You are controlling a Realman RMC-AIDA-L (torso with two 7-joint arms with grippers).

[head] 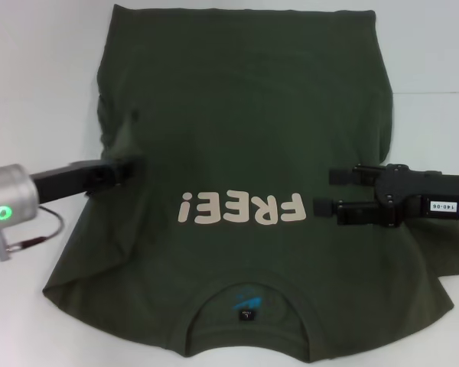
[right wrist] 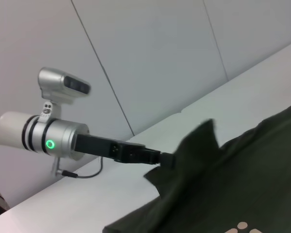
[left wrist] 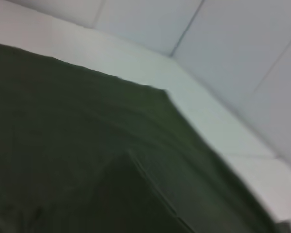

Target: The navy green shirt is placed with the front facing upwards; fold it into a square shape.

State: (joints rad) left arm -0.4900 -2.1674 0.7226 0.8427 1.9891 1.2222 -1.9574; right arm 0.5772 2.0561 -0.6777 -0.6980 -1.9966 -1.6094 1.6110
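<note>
The navy green shirt (head: 245, 115) lies front up on the white table, its collar and blue neck label (head: 246, 300) toward me and the cream "FREE!" lettering (head: 241, 208) across the chest. My left gripper (head: 134, 166) is shut on the shirt's left side fabric, which is pulled inward over the body. The right wrist view shows that left gripper (right wrist: 166, 158) holding a raised flap of the shirt (right wrist: 242, 179). My right gripper (head: 323, 191) hovers open over the shirt's right side, beside the lettering, with nothing between its fingers. Dark shirt cloth (left wrist: 77, 145) fills the lower left of the left wrist view.
The white table (head: 30, 76) shows bare on both sides of the shirt and beyond its hem. A pale panelled wall (right wrist: 160, 58) rises behind the table's far edge. A cable (head: 50, 229) hangs from the left wrist.
</note>
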